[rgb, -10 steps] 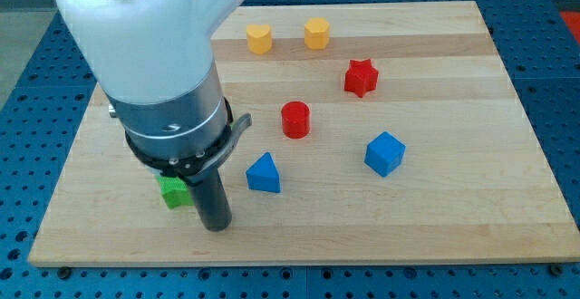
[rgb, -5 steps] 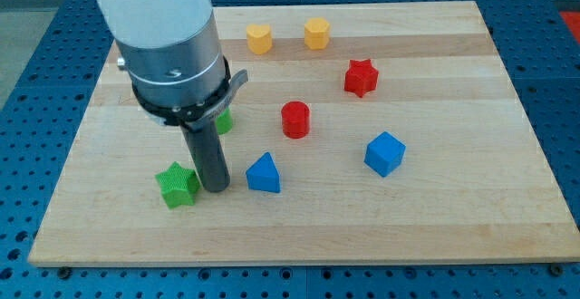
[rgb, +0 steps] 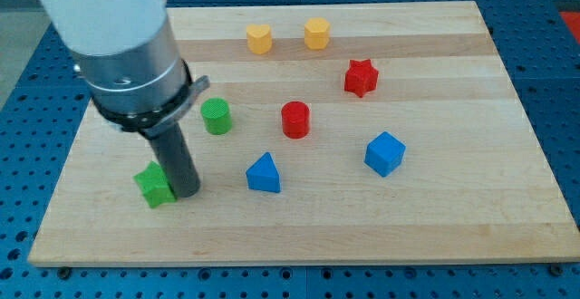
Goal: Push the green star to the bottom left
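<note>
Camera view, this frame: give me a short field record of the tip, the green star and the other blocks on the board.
tip: my tip touches the board at the green star's right side
target: green star, near the board's bottom left, partly hidden by the rod
nearest other block: green cylinder, up and to the view's right of the tip
middle: red cylinder, blue triangle, blue cube
top: two yellow blocks; red star lower right of them
board: wooden board

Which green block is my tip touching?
The green star, at the view's bottom left; my tip sits against its right side. The green cylinder stands apart, higher up.
</note>
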Robot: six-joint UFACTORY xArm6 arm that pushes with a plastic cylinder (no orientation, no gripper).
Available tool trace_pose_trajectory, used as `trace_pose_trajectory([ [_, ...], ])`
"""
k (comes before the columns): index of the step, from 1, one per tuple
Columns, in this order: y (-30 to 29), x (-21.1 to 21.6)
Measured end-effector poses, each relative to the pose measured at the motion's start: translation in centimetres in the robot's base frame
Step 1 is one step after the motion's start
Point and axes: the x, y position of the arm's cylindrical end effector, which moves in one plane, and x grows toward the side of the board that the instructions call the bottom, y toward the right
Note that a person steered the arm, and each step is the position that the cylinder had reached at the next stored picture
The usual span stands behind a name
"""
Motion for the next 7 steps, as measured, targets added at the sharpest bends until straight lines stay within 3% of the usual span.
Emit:
trace_pose_trajectory([
  [3, -5.9, 0.0],
  [5, -5.8, 0.0],
  [7, -3.9, -5.6],
])
